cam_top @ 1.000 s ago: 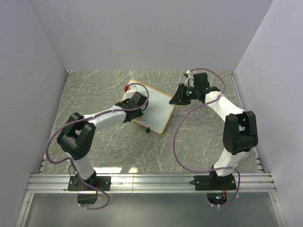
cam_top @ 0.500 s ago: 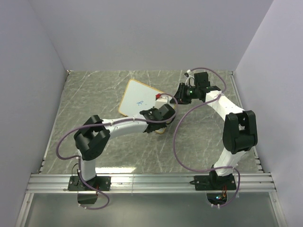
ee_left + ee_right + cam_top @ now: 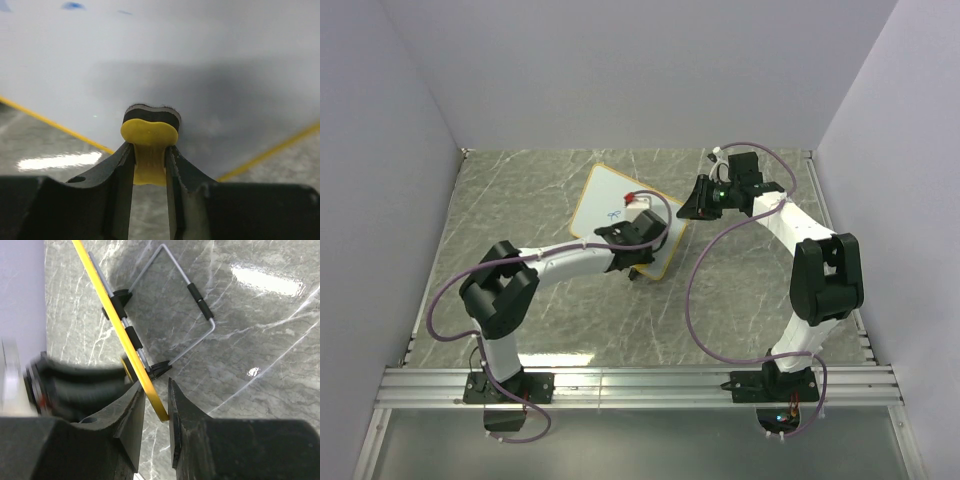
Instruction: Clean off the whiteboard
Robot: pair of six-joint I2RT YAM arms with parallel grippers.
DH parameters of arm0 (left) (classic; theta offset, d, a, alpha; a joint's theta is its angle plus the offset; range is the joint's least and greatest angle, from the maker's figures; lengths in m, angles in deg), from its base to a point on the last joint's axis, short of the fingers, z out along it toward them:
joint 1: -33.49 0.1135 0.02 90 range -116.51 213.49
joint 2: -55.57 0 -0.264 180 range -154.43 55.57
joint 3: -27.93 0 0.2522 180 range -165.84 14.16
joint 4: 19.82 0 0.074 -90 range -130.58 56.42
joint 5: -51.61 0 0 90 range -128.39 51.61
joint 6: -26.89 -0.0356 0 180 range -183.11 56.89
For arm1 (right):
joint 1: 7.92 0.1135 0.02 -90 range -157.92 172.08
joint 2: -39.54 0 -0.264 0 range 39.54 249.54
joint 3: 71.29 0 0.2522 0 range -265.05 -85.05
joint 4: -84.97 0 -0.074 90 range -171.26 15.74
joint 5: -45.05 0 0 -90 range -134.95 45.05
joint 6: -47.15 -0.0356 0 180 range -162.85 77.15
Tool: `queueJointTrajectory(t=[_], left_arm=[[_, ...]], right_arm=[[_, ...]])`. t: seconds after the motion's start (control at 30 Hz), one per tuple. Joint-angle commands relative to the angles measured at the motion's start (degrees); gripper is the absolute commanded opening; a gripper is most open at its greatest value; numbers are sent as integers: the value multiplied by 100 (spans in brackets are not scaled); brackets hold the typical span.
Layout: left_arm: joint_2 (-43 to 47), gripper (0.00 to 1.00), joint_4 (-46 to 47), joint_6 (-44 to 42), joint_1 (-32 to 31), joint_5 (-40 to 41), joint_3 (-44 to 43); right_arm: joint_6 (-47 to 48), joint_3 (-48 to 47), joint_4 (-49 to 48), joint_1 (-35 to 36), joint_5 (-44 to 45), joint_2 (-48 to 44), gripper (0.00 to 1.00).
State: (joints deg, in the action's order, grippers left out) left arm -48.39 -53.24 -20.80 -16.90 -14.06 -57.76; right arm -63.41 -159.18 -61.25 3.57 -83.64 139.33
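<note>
Since half a second ago the left hand has slid from the near right corner of the whiteboard back toward the left along its lower part, while the board itself lies where it did. That hand is clamped on a small yellow block with a black pad on its front, and the pad presses flat against the white face. A small blue scribble shows on the board's middle, up and left of the hand. The whiteboard stands tilted on the grey marbled tabletop, toward the back, between the two arms. The right hand is closed on the yellow frame at the board's right edge – its fingers pinch the thin rim from both sides. A wire stand with black sleeves props up the back.
</note>
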Motion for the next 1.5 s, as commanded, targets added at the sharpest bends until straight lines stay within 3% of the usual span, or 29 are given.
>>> queueJointTrajectory(t=[0.0,0.27,0.63,0.8,1.17,1.47], left_arm=[[157,0,85,155,433,62,266],[87,0,76,24,399,-148,-58],[-388,0,7,-196,-261,-404,-981],[-327,0,-12,-205,28,-280,-921],[148,0,349,-143,1461,-579,99],[-264,0,51,-451,821,-588,-858]], right_arm=[[-159,-5,82,20,-15,-179,0],[-142,-102,126,20,-15,-144,0],[-133,-93,135,29,-15,-126,0],[-107,-67,187,20,20,-161,0],[-71,-172,266,29,-6,-91,0],[-98,-348,311,38,-24,102,0]])
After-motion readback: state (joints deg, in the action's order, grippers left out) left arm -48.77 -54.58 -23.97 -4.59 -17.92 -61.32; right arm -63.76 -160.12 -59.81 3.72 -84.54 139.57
